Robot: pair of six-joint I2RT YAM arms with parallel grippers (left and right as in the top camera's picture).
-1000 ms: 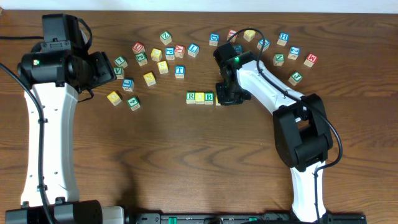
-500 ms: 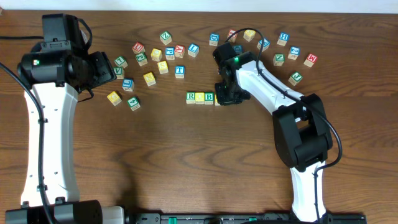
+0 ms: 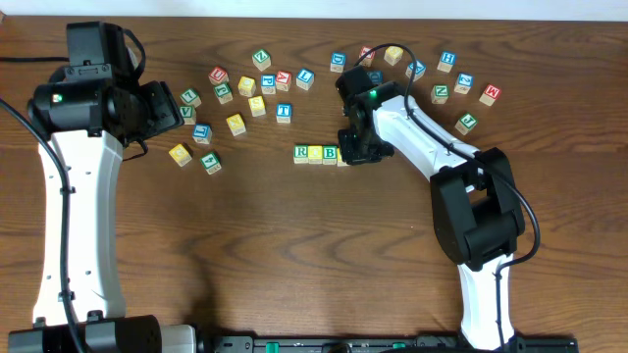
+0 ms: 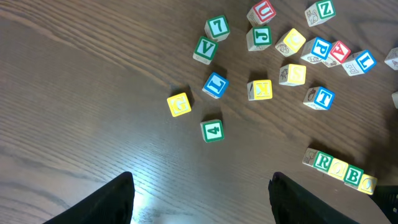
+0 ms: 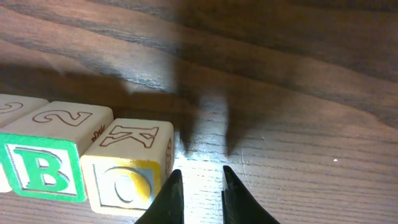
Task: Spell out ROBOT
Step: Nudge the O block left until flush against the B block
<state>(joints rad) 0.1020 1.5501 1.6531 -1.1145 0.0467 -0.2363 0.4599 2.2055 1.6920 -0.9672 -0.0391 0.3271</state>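
While the left gripper (image 4: 202, 186) is held over the left part of the table (image 3: 294, 255) with its fingers spread wide and nothing between them, the right gripper (image 5: 202, 177) is set low at the right end of the row being spelled. In the right wrist view its fingers are seen close together, with only a narrow strip of wood showing between them and nothing clamped. One finger is placed just beside the O block (image 5: 127, 180), though whether it touches cannot be told. The row is laid near the middle of the table: R block (image 3: 301, 153), a yellow block (image 3: 315, 153), B block (image 3: 330, 153), then the O block, each touching the next. The T block (image 3: 284, 112) is left farther back, to the left, among loose blocks.
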